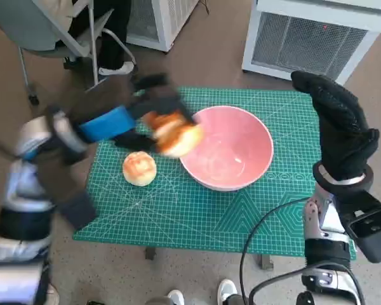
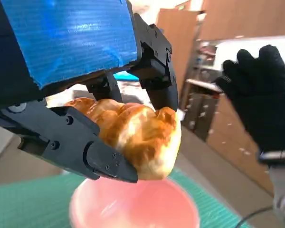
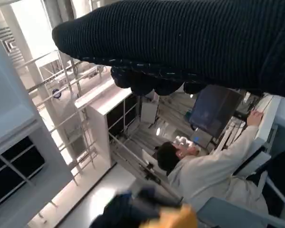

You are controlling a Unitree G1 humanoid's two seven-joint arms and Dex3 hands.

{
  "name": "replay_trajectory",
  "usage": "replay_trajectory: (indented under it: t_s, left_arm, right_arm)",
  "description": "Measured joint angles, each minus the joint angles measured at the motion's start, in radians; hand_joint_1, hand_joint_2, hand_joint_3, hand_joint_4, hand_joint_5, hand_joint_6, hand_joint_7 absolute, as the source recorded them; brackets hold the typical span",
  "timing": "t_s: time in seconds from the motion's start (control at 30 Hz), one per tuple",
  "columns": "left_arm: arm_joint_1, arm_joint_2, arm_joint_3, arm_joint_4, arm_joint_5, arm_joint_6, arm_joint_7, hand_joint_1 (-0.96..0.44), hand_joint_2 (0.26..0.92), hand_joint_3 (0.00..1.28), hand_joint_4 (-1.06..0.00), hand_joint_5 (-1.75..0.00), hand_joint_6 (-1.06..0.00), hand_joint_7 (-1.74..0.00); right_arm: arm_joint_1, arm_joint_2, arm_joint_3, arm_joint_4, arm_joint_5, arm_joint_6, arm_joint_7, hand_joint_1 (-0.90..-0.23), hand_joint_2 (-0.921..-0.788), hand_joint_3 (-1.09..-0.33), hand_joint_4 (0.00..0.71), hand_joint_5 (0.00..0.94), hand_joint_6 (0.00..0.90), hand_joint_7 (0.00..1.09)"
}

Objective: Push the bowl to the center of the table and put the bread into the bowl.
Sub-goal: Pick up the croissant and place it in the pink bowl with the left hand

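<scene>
Bread held over the rim of the pink bowl by the left hand.

The bowl, round, pale pink and glossy inside, is seen on the green cutting mat, which is printed with white grid lines; no writing on it can be read. A golden-brown piece of bread, paler at its broken end, is gripped between the black fingers of the left hand, just above the bowl's rim on the side toward the left arm. A second round bun is seen on the mat just beside the bowl, on that same side. The right hand, gloved, is raised beyond the bowl's other side, fingers loosely extended, with nothing held.
</scene>
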Motion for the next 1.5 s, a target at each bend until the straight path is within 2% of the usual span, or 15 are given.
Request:
replay_trajectory:
  t_s: [0.23, 0.4, 0.63, 1.03, 1.1, 1.13, 1.17, 1.2, 1.23, 1.27, 1.3, 1.4, 1.5]
  left_arm:
    - [-0.127, -0.104, -0.086, 0.220, 0.114, -0.043, 0.062, 0.00, 0.921, 0.15, -0.50, -1.21, -0.64, -1.29]
    - [-0.175, -0.165, -0.148, 0.365, 0.194, -0.057, 0.101, 0.00, 0.921, 0.16, -0.50, -1.23, -0.61, -1.30]
    - [-0.209, -0.218, -0.212, 0.513, 0.270, -0.066, 0.133, 0.00, 0.921, 0.16, -0.52, -1.24, -0.59, -1.30]
    - [-0.232, -0.271, -0.271, 0.653, 0.336, -0.066, 0.175, 0.00, 0.921, 0.16, -0.51, -1.29, -0.59, -1.25]
    - [-0.232, -0.276, -0.275, 0.671, 0.341, -0.064, 0.177, 0.00, 0.921, 0.21, -0.46, -1.32, -0.54, -1.32]
    - [-0.233, -0.280, -0.277, 0.683, 0.341, -0.061, 0.177, -0.12, 0.921, 0.24, -0.43, -0.98, -0.49, -1.39]
    - [-0.233, -0.283, -0.278, 0.692, 0.341, -0.057, 0.176, -0.20, 0.921, 0.27, -0.47, -0.66, -0.46, -1.43]
    - [-0.233, -0.287, -0.279, 0.702, 0.341, -0.047, 0.171, -0.18, 0.910, 0.25, -0.43, -0.53, -0.41, -1.27]
    - [-0.234, -0.289, -0.279, 0.712, 0.341, -0.036, 0.161, -0.15, 0.911, 0.19, -0.39, -0.34, -0.40, -0.91]
    - [-0.235, -0.290, -0.279, 0.718, 0.341, -0.028, 0.152, -0.16, 0.906, 0.13, -0.29, -0.22, -0.37, -0.61]
    - [-0.237, -0.292, -0.279, 0.728, 0.340, -0.014, 0.137, -0.17, 0.906, 0.08, -0.22, -0.14, -0.36, -0.41]
    - [-0.238, -0.292, -0.277, 0.738, 0.337, 0.027, 0.083, -0.27, 0.899, 0.03, -0.11, -0.05, -0.31, -0.14]
    - [-0.237, -0.285, -0.266, 0.730, 0.318, 0.046, 0.043, -0.35, 0.902, 0.02, -0.07, -0.02, -0.29, -0.06]
  right_arm:
    - [0.016, -0.001, -0.001, -0.028, 0.000, 0.011, -0.008, -0.609, -0.921, -0.764, 0.269, 0.000, 0.000, 0.61]
    - [0.038, -0.004, 0.000, -0.057, 0.000, 0.022, -0.014, -0.607, -0.921, -0.764, 0.269, 0.000, -0.001, 0.61]
    - [0.051, -0.009, -0.003, -0.078, -0.001, 0.026, -0.021, -0.598, -0.921, -0.764, 0.268, 0.000, -0.001, 0.61]
    - [0.071, -0.007, -0.002, -0.094, -0.010, 0.022, -0.045, -0.597, -0.921, -0.764, 0.264, 0.000, -0.001, 0.60]
    - [0.072, -0.006, -0.001, -0.095, -0.013, 0.021, -0.049, -0.595, -0.921, -0.764, 0.264, 0.000, -0.001, 0.60]
    - [0.072, -0.006, -0.001, -0.096, -0.014, 0.020, -0.051, -0.594, -0.921, -0.764, 0.264, 0.000, -0.001, 0.60]
    - [0.072, -0.005, -0.001, -0.096, -0.015, 0.020, -0.053, -0.592, -0.921, -0.764, 0.264, 0.000, -0.001, 0.60]
    - [0.072, -0.005, 0.000, -0.097, -0.017, 0.019, -0.055, -0.592, -0.921, -0.764, 0.264, 0.000, -0.001, 0.60]
    - [0.072, -0.005, 0.000, -0.097, -0.017, 0.019, -0.057, -0.591, -0.921, -0.765, 0.264, 0.000, -0.001, 0.60]
    - [0.072, -0.004, 0.000, -0.097, -0.018, 0.018, -0.057, -0.589, -0.921, -0.765, 0.264, 0.000, -0.001, 0.60]
    - [0.072, -0.004, 0.000, -0.097, -0.018, 0.018, -0.058, -0.588, -0.921, -0.765, 0.264, 0.000, -0.001, 0.60]
    - [0.073, -0.004, 0.000, -0.097, -0.018, 0.017, -0.059, -0.587, -0.921, -0.765, 0.264, 0.000, -0.001, 0.60]
    - [0.075, -0.003, 0.001, -0.097, -0.018, 0.017, -0.061, -0.587, -0.921, -0.765, 0.264, 0.000, -0.001, 0.60]
